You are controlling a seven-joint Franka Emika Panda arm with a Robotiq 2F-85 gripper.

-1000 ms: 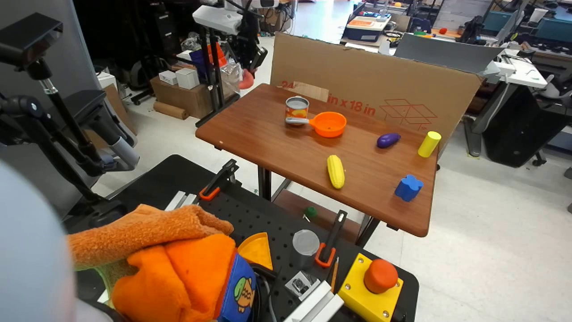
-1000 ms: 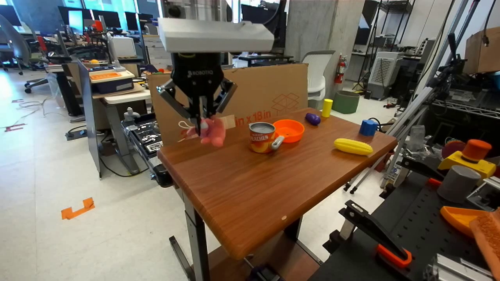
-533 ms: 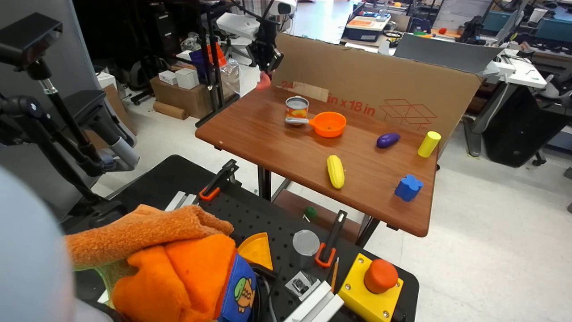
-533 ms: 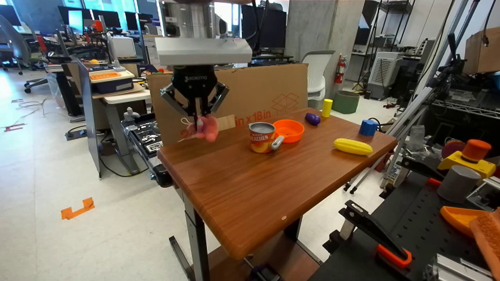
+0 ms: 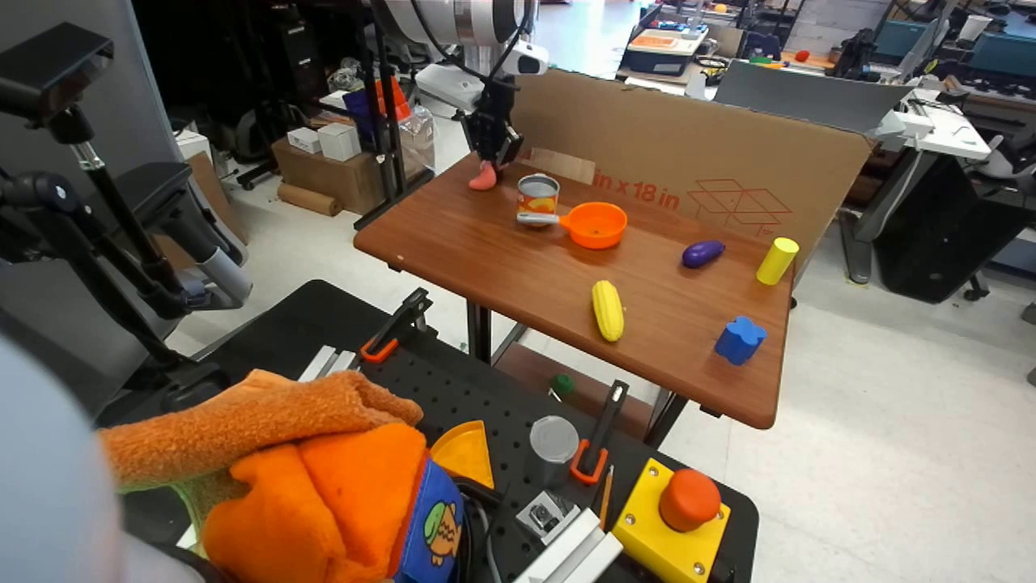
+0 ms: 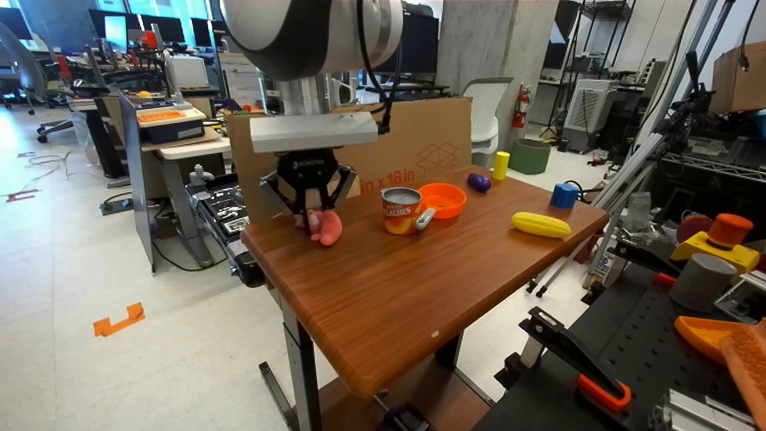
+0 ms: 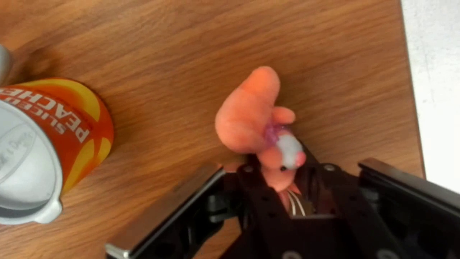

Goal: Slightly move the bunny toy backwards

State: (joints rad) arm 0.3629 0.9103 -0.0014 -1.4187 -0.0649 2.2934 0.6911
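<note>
The bunny toy is a small salmon-pink soft lump. It is at the table's far-left corner in both exterior views and looks to be resting on the table top. In the wrist view the bunny toy shows a purple collar, white muzzle, pink nose and white string. My gripper is down over it, pointing straight down. Its fingers stand apart, one on each side of the toy's head, with a gap showing between them above the toy. The far fingertip is partly hidden behind the toy.
A peaches can stands just beside the toy, with an orange strainer against it. A cardboard sheet stands along the table's back. The table edge is near the toy. A yellow corn lies further along.
My gripper has come down and moved over the table's corner, carrying the bunny toy from the air to the table top. The gap between the fingers has widened.
</note>
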